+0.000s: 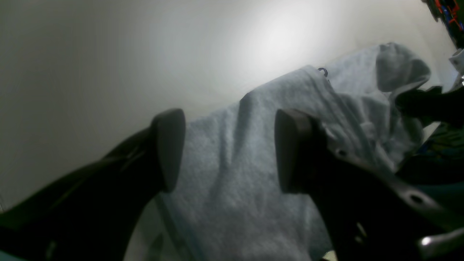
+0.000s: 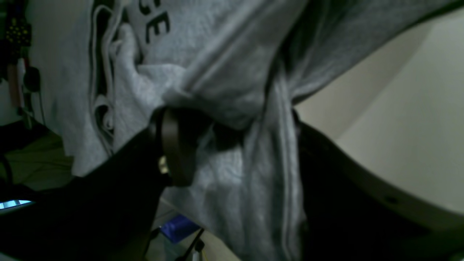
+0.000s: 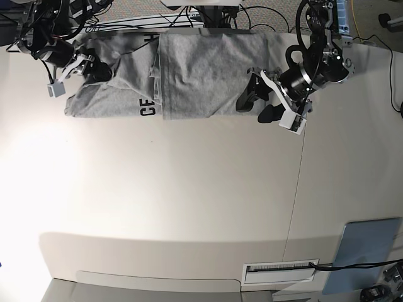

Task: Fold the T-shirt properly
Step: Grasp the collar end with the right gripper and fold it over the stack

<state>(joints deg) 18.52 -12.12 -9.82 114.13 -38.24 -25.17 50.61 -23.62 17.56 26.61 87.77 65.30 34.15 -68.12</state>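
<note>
The T-shirt lies along the far edge of the pale surface, partly folded: one panel of plain grey is turned over the middle, and a strip of black lettering shows beside it. The cloth is still bunched and wrinkled at one end.

The left tool hovers well above one end of the shirt, its two dark pads spread wide with grey fabric lying beneath them. The pads do not appear to press on the cloth, so I would call it open and holding nothing.

The right tool is at the other end, where the fabric is gathered into a thick rope of folds. One pad shows clearly; the other side is lost in shadow behind the cloth. The bunch runs right through the gap, but I cannot tell whether it is actually pinched or merely draped there.

To my eye this is the moment between folds: both tools are placed at opposite ends of the garment, ready to take hold. The next move would want each tool to close on a clean edge rather than a wad, then lift and carry evenly so the panel lands flat. The crumpled end by the right tool looks the likelier place for a bad fold.

A flat blue-grey pad lies well apart at the near corner.
</note>
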